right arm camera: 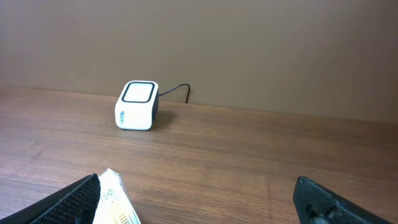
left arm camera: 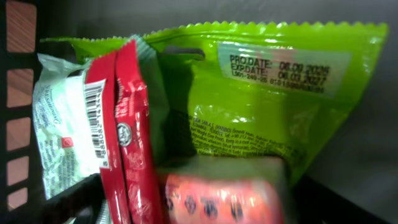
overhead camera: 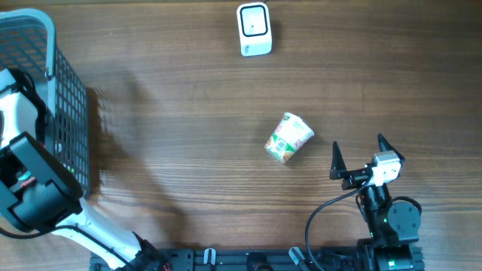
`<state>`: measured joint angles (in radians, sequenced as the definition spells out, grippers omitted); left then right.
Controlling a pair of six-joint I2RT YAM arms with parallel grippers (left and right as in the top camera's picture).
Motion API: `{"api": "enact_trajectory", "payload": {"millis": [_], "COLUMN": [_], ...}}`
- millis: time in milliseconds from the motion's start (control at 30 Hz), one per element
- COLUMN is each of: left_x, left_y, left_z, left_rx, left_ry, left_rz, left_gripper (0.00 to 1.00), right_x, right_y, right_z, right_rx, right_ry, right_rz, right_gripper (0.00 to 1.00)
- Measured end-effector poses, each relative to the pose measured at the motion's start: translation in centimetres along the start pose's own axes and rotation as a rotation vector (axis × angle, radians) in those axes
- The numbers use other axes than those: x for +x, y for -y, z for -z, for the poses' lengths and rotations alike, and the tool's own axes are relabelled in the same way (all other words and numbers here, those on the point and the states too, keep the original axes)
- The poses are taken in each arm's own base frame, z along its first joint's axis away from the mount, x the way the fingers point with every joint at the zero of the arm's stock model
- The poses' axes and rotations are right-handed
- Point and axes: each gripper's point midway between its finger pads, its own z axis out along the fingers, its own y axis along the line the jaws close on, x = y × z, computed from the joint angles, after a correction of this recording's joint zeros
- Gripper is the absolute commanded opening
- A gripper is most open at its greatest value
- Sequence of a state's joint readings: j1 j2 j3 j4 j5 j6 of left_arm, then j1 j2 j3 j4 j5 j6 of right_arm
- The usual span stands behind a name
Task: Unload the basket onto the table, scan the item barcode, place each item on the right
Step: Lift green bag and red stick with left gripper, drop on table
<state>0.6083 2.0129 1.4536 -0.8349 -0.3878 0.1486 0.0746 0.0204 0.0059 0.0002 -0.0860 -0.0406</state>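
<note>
Standing wide apart, the jaws of the right gripper point(overhead camera: 358, 141) hold nothing, close to the near edge of the table point(overhead camera: 188, 113) toward its right corner. Just beyond its fingertips, a little left of them and clear of both, lies the cup point(overhead camera: 288, 138). It is tipped on its side, a pale paper tub printed in green with touches of red (the lettering is too small to read). Its wider end points toward the far right, and no barcode shows on the face turned upward.

At the left edge stands the grey mesh basket point(overhead camera: 71, 113), and the left arm point(overhead camera: 34, 181) reaches down into it. The left gripper is hidden from above but its fingers show in its own camera, and its jaws stand wide open. That camera is filled with packets in the basket: a lime-green packet point(left arm camera: 273, 99) with printed dates, a red packet point(left arm camera: 127, 137) standing on edge before it, and a white packet point(left arm camera: 65, 137) with a barcode point(left arm camera: 93, 102) facing the lens.

Farthest off, by the far edge and right of its middle, sits the white scanner point(overhead camera: 254, 29), well apart from the cup.
</note>
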Motion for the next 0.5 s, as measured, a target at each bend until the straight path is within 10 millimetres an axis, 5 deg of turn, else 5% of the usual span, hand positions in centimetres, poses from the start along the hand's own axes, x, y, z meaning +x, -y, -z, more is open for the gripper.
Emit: {"api": "enact_trajectory", "payload": {"millis": [133,500], "left_x": [0.6,0.6], "left_y": [0.2,0.6], "left_z": [-0.3,1.2], "left_rx": [0.016,0.082], "left_ry": [-0.019,-0.042], "left_rz": [-0.01,0.015], "left_gripper": [0.07,0.04], "right_x": [0.0,0.0], "right_y": [0.0,0.0], "right_z": [0.0,0.0], "right_rx": [0.0,0.0], "right_ry": [0.0,0.0], "right_rz": [0.0,0.0], "right_gripper": [1.0,1.0]}}
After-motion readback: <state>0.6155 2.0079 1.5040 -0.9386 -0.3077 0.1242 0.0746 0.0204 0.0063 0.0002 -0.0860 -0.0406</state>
